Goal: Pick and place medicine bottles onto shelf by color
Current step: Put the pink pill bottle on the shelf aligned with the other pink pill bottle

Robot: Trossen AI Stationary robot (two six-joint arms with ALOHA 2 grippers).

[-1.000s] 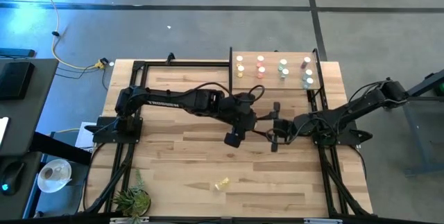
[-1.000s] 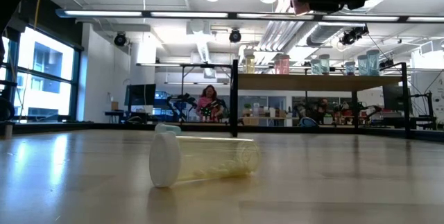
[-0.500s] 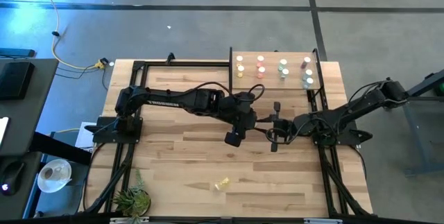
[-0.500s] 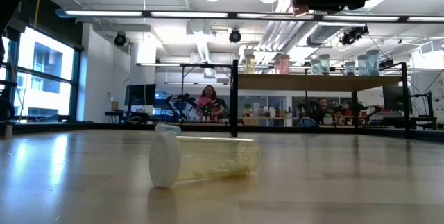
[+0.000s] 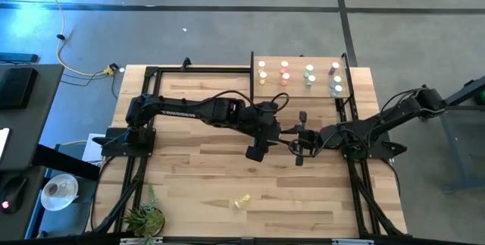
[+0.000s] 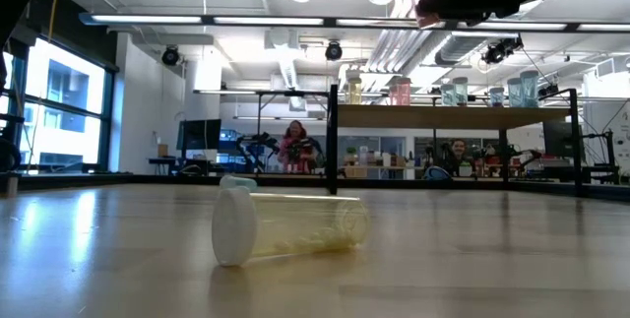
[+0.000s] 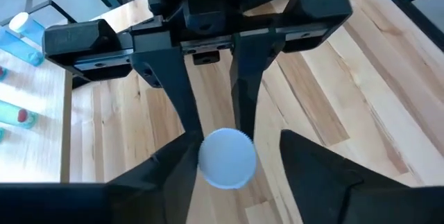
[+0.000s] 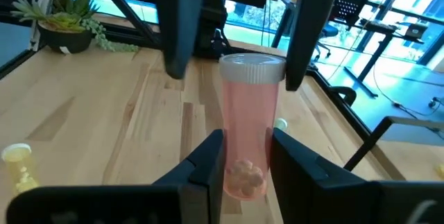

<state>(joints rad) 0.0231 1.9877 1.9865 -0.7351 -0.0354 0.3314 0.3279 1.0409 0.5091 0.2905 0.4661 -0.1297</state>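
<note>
Medicine bottles (image 5: 285, 73) stand in short rows on the shelf (image 5: 299, 77) at the far right of the surface (image 5: 189, 169), yellow ones at its left end, then pink-red, teal-green and a purplish one toward the right. One pink-red bottle (image 8: 248, 128) is up in the air over the middle of the surface, where the two arms meet. The right gripper (image 8: 243, 156) has its fingers (image 8: 205, 165) closed tight around the lower body of this bottle, which stands upright with its white cap (image 7: 226, 157) on top. The left gripper (image 7: 234, 156) faces the cap end; its fingers (image 7: 305, 158) stand parted on either side of the cap, and whether they touch it cannot be made out. Near the front edge of the surface a yellow bottle (image 6: 285, 225) lies on its side, well apart from both arms. A small potted plant (image 5: 144, 217) sits at the near left corner. Beyond the surface, people (image 6: 294, 145) sit in the room.
</note>
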